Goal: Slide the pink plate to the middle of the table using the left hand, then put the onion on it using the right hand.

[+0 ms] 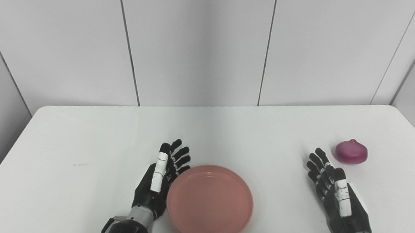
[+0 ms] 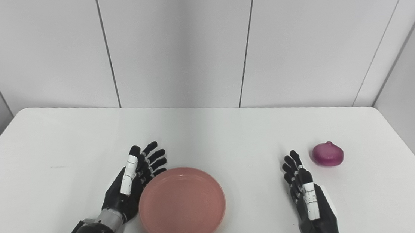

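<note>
On the white counter (image 2: 232, 137), the left robot hand (image 2: 130, 183) rests, fingers spread, against the pink plate's (image 2: 182, 205) left rim. The right robot hand (image 2: 308, 194), empty and spread, lies near the red onion (image 2: 328, 154).

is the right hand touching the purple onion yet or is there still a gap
Apart. In the right eye view, white table shows between the fingertips of the open black right hand and the round purple onion, which sits untouched beyond it.
</note>
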Robot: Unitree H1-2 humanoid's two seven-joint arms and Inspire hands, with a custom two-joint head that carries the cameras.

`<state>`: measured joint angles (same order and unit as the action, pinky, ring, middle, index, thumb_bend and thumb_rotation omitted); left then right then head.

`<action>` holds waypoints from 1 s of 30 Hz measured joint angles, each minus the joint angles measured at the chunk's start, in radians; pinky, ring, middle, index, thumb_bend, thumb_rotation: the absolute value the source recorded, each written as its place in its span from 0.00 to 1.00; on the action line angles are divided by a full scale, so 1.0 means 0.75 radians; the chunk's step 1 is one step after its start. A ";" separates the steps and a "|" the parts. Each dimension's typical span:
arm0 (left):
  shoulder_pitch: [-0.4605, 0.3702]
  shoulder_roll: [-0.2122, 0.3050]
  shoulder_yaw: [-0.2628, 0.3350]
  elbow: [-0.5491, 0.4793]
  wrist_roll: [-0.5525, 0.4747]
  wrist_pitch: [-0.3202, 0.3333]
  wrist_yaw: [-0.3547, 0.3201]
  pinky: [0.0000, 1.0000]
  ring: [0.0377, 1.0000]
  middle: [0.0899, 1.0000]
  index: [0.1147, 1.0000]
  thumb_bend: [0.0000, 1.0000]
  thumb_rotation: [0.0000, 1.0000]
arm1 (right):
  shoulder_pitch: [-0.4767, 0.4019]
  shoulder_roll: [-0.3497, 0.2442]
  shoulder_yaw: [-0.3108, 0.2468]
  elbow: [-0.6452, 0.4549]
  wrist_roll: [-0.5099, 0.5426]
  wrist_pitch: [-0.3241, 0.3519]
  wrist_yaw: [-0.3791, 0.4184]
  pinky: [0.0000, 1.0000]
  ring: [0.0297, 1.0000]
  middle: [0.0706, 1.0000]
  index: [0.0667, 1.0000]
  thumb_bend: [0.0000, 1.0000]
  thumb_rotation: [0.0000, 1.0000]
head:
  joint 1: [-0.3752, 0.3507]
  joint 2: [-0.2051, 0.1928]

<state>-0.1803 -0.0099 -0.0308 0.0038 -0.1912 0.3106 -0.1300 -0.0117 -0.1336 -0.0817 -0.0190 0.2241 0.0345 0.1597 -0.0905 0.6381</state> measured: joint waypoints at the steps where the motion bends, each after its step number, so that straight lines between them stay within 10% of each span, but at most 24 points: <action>1: 0.000 0.000 0.004 0.000 -0.001 0.000 0.000 0.88 0.90 0.90 0.90 0.81 0.93 | 0.001 0.000 0.005 -0.003 -0.020 0.000 -0.006 1.00 0.98 0.96 1.00 0.92 0.93 | 0.000 0.000; 12: -0.020 0.035 0.046 0.004 0.002 0.000 0.006 0.81 0.87 0.89 0.89 0.80 0.96 | 0.037 -0.063 0.083 -0.232 -0.285 0.173 -0.062 0.88 0.85 0.89 0.96 0.85 0.72 | -0.027 -0.012; 21: -0.030 0.039 0.052 0.021 0.002 -0.005 0.006 0.80 0.86 0.88 0.89 0.80 0.96 | -0.114 -0.252 0.075 -0.423 -0.489 0.272 -0.024 0.72 0.82 0.86 0.88 0.95 0.36 | -0.082 -0.022; 30: -0.030 0.039 0.052 0.022 0.001 -0.008 0.005 0.81 0.87 0.88 0.90 0.79 0.96 | -0.220 -0.428 0.085 -0.513 -0.652 0.350 0.050 0.60 0.76 0.86 0.87 1.00 0.30 | -0.096 -0.025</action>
<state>-0.2025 0.0197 0.0080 0.0202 -0.1903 0.3049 -0.1259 -0.1766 -0.4548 -0.0182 -0.4040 -0.2653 0.2974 0.1972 -0.1626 0.6197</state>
